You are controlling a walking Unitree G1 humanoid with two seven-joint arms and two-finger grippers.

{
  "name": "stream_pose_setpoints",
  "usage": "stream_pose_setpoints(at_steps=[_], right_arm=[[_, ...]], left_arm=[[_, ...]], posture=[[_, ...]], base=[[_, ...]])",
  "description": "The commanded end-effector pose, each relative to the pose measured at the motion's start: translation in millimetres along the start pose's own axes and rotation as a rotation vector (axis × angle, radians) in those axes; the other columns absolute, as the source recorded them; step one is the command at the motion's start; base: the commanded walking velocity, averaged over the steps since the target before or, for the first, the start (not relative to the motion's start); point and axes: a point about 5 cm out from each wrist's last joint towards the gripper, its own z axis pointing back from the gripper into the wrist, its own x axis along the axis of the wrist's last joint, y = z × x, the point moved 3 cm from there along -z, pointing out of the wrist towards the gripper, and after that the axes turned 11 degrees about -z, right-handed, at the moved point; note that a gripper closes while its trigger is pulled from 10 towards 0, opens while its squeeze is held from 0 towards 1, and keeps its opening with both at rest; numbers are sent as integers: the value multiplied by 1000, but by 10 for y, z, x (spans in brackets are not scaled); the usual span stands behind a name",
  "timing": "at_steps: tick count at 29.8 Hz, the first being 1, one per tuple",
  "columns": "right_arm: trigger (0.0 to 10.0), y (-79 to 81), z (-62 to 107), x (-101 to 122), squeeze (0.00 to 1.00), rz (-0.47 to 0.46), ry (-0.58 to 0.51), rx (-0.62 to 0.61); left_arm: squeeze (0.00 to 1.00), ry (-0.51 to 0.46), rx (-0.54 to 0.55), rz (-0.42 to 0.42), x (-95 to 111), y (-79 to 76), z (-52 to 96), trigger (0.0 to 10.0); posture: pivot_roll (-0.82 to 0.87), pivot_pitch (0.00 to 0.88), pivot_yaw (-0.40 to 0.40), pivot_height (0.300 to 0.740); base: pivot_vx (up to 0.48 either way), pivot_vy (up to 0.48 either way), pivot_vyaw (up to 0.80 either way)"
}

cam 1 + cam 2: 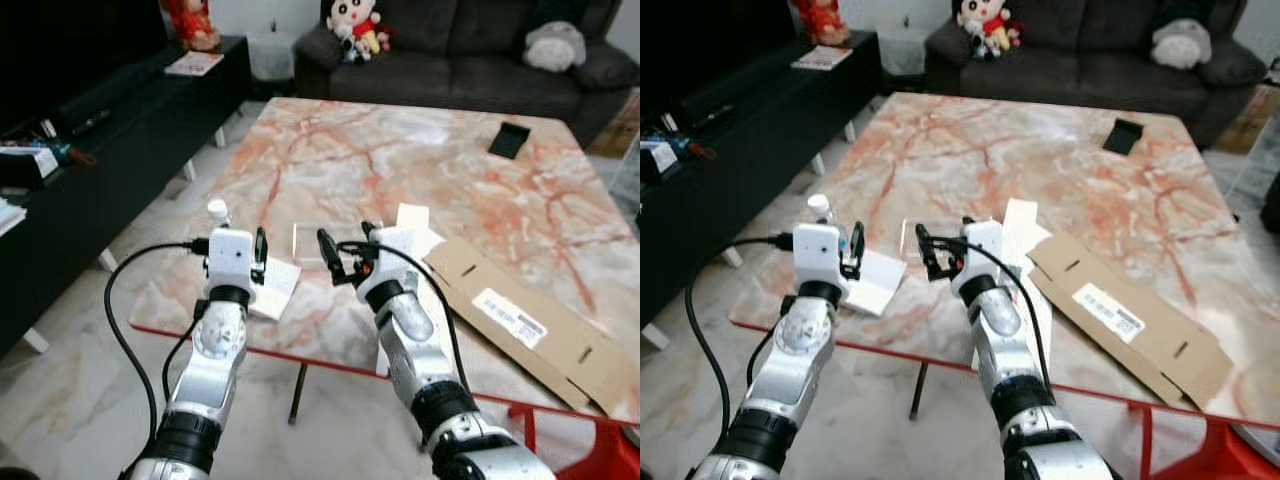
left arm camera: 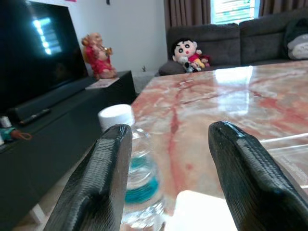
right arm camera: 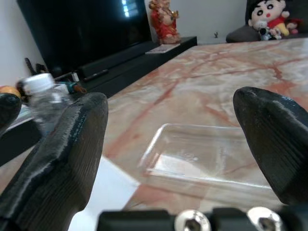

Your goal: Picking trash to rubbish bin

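A clear plastic bottle (image 1: 217, 212) with a white cap stands near the left front corner of the marble table (image 1: 400, 150). My left gripper (image 1: 260, 252) is held open just right of the bottle (image 2: 137, 178), above a white sheet of paper (image 1: 275, 285). A clear plastic tray (image 1: 308, 243) lies flat at the table's front middle. My right gripper (image 1: 347, 243) hovers open right at the tray (image 3: 202, 154), with its fingers pointing forward toward it. Neither gripper holds anything.
A flattened cardboard box (image 1: 530, 320) lies at the front right, with a second white paper (image 1: 412, 222) beside it. A small black object (image 1: 509, 139) sits far right. A dark TV console (image 1: 100, 150) runs along the left, and a sofa (image 1: 450, 50) stands behind the table.
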Motion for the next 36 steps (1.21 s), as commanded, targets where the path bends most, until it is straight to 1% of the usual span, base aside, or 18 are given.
stream_pose_setpoints(at_steps=[1, 3, 4, 8, 10, 13, 14, 15, 16, 20, 21, 25, 30, 31, 32, 33, 34, 36], right_arm=[[10000, 14, -17, 23, 0, -9, -5, 0], [10000, 17, -14, 16, 0, -11, -3, 0], [10000, 18, -12, 12, 0, -12, -2, 0], [10000, 25, -8, 2, 0, -14, 1, 3], [10000, 31, -4, -8, 0, -15, 4, 6], [10000, 35, 3, -18, 0, -16, 6, 8], [10000, 35, 3, -18, 0, -16, 6, 8], [10000, 35, 6, -21, 0, -17, 7, 8], [10000, 35, 8, -22, 0, -17, 7, 8], [10000, 34, 9, -22, 0, -18, 7, 8], [10000, 30, 20, -29, 0, -17, 9, 9], [10000, 26, 35, -45, 0, -19, 14, 8], [10000, 23, 39, -48, 0, -19, 14, 6], [10000, 13, 38, -39, 0, -21, 11, 0], [10000, 11, 38, -37, 0, -21, 10, -2], [10000, 11, 38, -37, 0, -21, 10, -2], [10000, -21, 33, -15, 0, -32, 1, -23], [10000, -27, 32, -12, 0, -37, 0, -27]], left_arm=[[0, 27, -7, -4, -39, 25, 22, 10000], [0, 91, -11, 3, -156, 43, 45, 10000], [0, 119, -5, -10, -206, 63, 52, 10000], [0, 199, 36, -3, -331, 161, 70, 10000], [0, 257, 62, 45, -419, 216, 84, 10000], [0, 307, 83, 83, -480, 249, 91, 10000], [0, 307, 83, 83, -480, 249, 91, 10000], [0, 326, 93, 137, -493, 251, 80, 10000], [0, 334, 96, 155, -496, 250, 77, 10000], [0, 348, 95, 168, -496, 252, 74, 10000], [0, 368, 119, 210, -491, 273, 39, 10000], [0, 359, 102, 246, -452, 254, -32, 10000], [0, 279, 74, 171, -330, 259, -96, 10000], [0, 237, 63, 93, -267, 260, -104, 10000], [0, 221, 58, 63, -244, 259, -105, 10000], [0, 221, 58, 63, -244, 259, -105, 10000], [0, 154, 26, -37, -141, 208, -98, 10000], [0, 146, 22, -48, -130, 198, -96, 10000]], posture=[[75, 42, -8, 740], [76, 45, -10, 740], [76, 45, -10, 740], [77, 48, -12, 740], [79, 50, -14, 740], [77, 53, -16, 740], [77, 53, -16, 740], [75, 55, -16, 740], [75, 56, -16, 740], [75, 56, -16, 740], [71, 59, -17, 740], [71, 62, -18, 740], [66, 63, -16, 740], [66, 64, -15, 740], [66, 64, -15, 740], [66, 64, -15, 740], [66, 64, -15, 740], [66, 64, -15, 740]], base=[[0, 0, 0], [0, 0, 0], [0, 0, 0], [0, 0, 0], [0, 0, 0], [0, 0, 0], [0, 0, 0], [0, 0, 0], [0, 0, 0], [0, 0, 0], [0, 0, 0], [0, 0, 0], [0, 0, 0], [0, 0, 0], [0, 0, 0], [0, 0, 0], [0, 0, 0], [0, 0, 0]])
